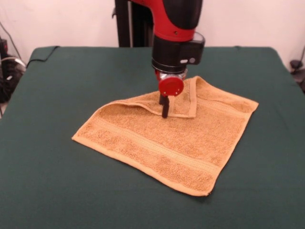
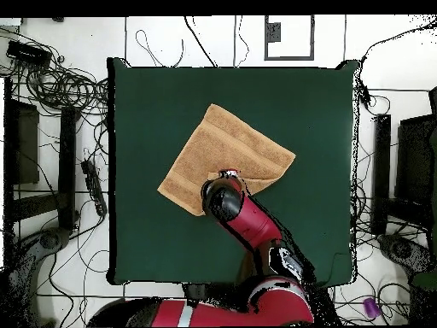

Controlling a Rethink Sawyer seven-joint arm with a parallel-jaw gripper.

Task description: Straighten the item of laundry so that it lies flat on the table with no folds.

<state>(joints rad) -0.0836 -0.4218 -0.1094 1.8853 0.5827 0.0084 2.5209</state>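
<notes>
The orange-tan terry towel lies near the middle of the green table, its near part flat. Toward 12 o'clock, its far corner is folded over onto itself. The gripper is there, its narrow tips down at the folded edge, though whether they grip it is unclear.

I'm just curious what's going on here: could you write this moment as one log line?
towel: far corner folded over onto itself | gripper: down at fold edge, grip unclear | table: green | task: not flat yet
</notes>
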